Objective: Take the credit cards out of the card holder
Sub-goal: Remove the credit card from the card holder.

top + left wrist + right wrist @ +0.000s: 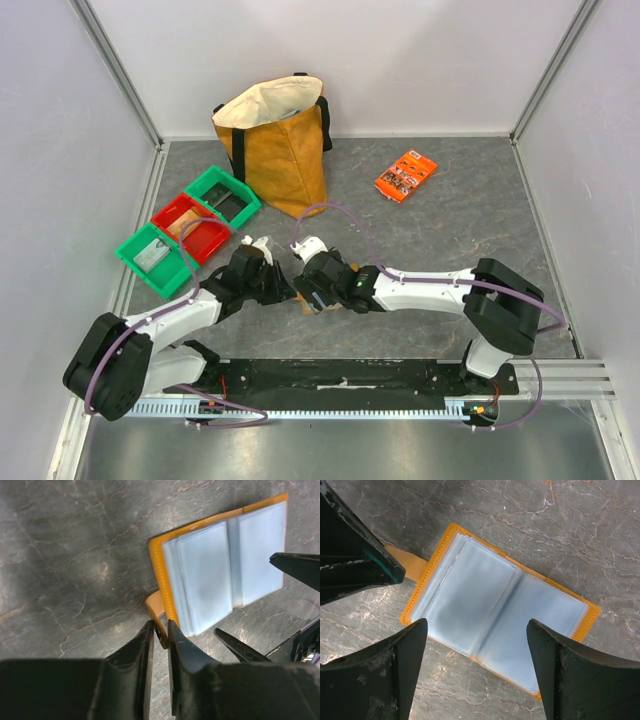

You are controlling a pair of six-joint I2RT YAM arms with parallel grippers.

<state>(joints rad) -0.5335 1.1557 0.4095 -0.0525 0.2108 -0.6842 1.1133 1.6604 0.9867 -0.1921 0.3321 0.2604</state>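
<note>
On the near table (480, 230), the left gripper (160, 630) pinches the open card holder's (470, 585) tab (155, 604); the right gripper (476, 627) hovers above, spread wide.

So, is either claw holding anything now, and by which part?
The left claw pinches the card holder by its small tab at the cover's edge. The right claw stands open above it, holding nothing.

One open card holder (500, 615), one tan tote bag (280, 150), one orange packet (405, 176), two green bins (197, 185), one red bin (172, 212)
</note>
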